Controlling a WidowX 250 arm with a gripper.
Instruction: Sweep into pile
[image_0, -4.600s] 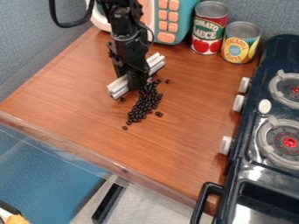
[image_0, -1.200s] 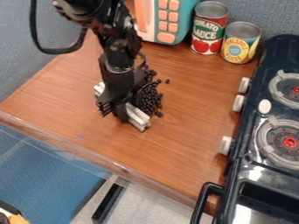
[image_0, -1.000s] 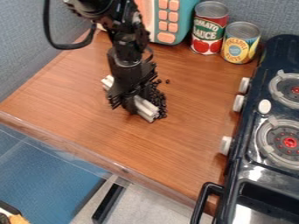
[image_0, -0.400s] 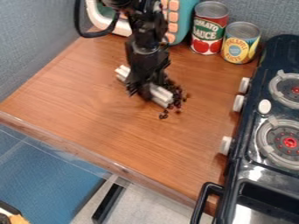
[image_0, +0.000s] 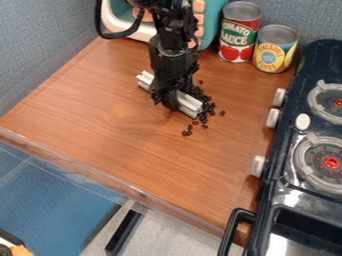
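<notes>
The black two-finger gripper (image_0: 171, 100) hangs over the brown wood-grain counter (image_0: 113, 125); its fingers are closed around the middle of a long white grooved bar (image_0: 190, 104), which sticks out on both sides. The small black oval beans (image_0: 204, 107) are on the counter, mostly close together along the bar's right side, with some apart toward the front edge. Behind, two metal cans carry printed labels: one red label (image_0: 231, 45) with big pale letters and tomato pictures, one yellow-and-blue label (image_0: 270, 56) with a round printed mark. Bar and beans are well apart from the counter's front edge (image_0: 123, 186) and from the black toy stove (image_0: 269, 192) at right.
</notes>
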